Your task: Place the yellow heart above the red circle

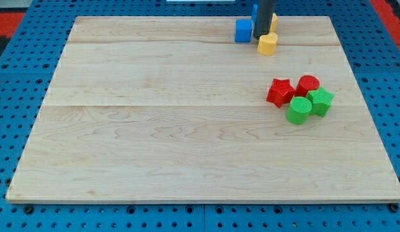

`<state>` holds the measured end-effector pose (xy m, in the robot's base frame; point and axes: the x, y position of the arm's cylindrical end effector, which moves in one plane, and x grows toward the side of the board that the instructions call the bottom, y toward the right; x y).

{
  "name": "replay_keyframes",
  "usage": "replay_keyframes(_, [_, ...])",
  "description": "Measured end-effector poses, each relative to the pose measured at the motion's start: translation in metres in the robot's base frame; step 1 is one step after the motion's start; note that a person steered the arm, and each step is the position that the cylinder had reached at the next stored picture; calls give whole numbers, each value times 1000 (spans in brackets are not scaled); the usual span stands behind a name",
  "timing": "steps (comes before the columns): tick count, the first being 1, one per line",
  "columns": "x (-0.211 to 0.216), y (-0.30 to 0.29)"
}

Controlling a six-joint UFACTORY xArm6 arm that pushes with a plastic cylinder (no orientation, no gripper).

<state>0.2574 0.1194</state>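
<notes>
A: Where do we have my tip [260,35]?

B: Near the board's [155,129] top edge, grasping nothing, touching the yellow heart [268,44], with a blue block [243,30] just left.

A: And the red circle [308,84]?

B: Toward the right edge, clustered with the red star [280,91] and two ridged green blocks [310,106]. We see pale wood grain.
</notes>
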Motion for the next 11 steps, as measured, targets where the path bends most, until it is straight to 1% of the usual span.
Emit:
replay_keyframes(2, [4, -89])
replay_keyframes(3, [4, -60])
replay_keyframes(4, [5, 2])
replay_keyframes(5, [5, 37])
replay_keyframes(6, [7, 40])
replay_keyframes(7, [23, 9])
replay_keyframes(8, [42, -8])
replay_keyframes(9, [33, 30])
replay_keyframes(10, [28, 86])
replay_keyframes(11, [40, 121])
